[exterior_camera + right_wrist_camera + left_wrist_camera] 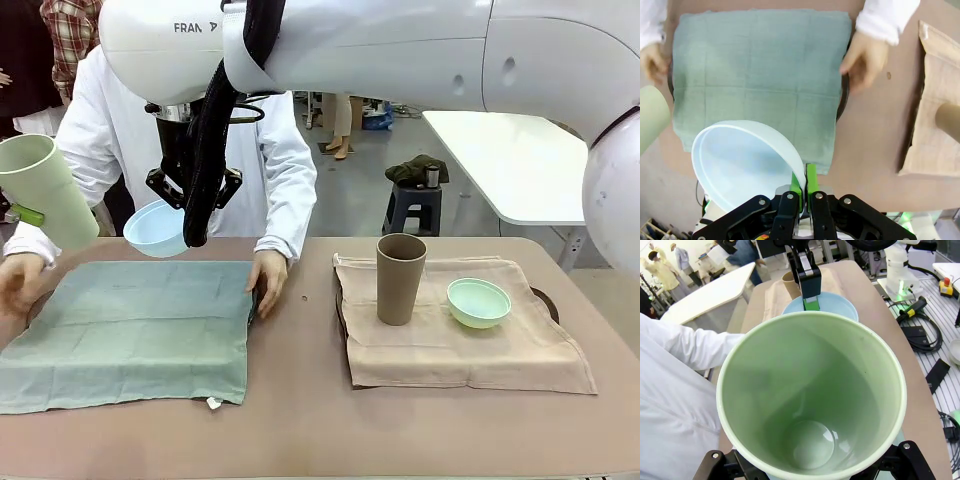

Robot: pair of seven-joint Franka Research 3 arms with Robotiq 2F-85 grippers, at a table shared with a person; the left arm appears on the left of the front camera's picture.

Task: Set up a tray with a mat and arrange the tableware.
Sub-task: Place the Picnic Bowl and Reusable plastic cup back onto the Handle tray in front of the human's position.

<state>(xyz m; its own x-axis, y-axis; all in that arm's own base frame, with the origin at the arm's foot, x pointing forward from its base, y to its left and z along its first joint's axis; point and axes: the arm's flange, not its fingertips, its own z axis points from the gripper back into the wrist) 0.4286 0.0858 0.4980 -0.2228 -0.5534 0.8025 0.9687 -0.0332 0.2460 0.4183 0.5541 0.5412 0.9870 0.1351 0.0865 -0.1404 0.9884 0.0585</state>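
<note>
Right hand (801, 186) is clamped on the rim of the light blue bowl (157, 228), holding it in the air above the green mat (130, 330) (green pads pinch the wall, right wrist view). Left hand (810, 467) carries the pale green tumbler (45, 190) aloft at the surface's left end, its fingers closed against the cup's outside. The person's hands (270, 281) rest on the green mat's two sides. On the beige mat (460, 345), the brown tumbler (400, 278) stands upright, mint green bowl (479, 302) just beside it.
</note>
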